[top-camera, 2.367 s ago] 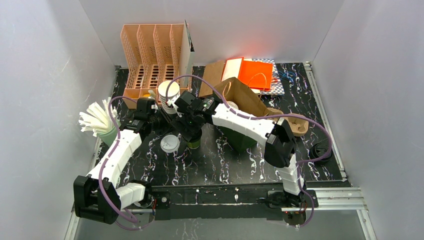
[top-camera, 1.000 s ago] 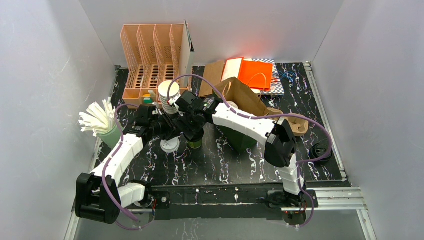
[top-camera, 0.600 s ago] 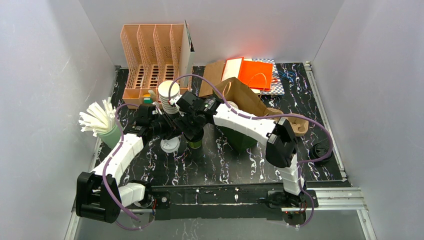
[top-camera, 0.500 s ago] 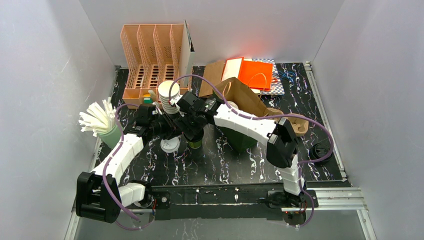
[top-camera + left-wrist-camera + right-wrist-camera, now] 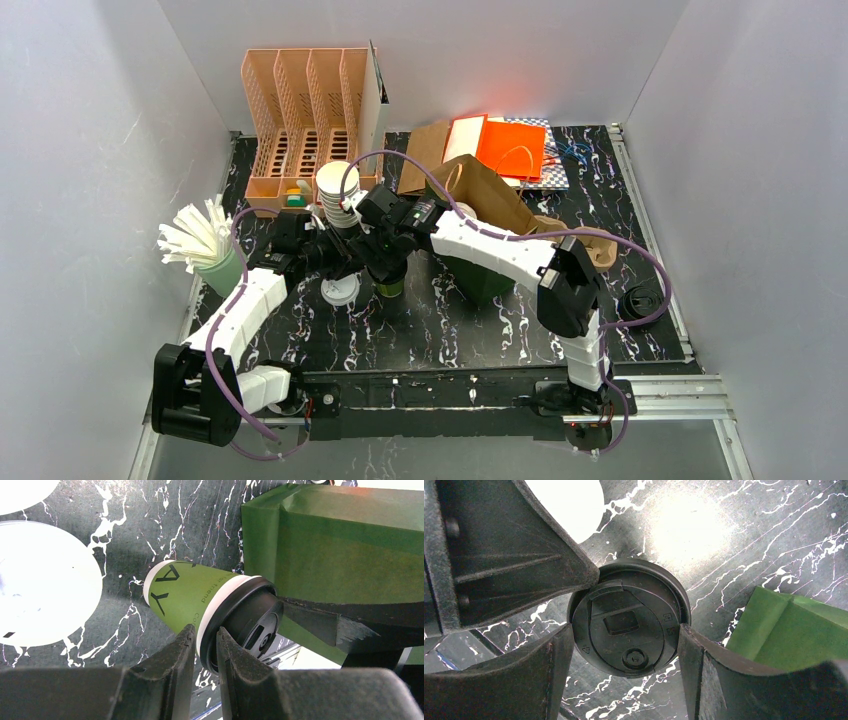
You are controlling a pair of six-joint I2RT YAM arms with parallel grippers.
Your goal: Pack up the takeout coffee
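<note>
Clamping the black lid (image 5: pixel 629 615) of the green coffee cup (image 5: pixel 182 592) from above with the right pincer (image 5: pixel 624 630). Pinching its rim sideways with the left pincer (image 5: pixel 204 632).

cup (image 5: pixel 185 592): matt green paper | lid (image 5: pixel 629 617): dull black plastic | table (image 5: pixel 774 540): glossy marbled black

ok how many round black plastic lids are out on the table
2. One round black plastic lid caps the green paper cup in the middle of the table; what looks like a second black lid lies loose near its right edge. More may be hidden.
</note>
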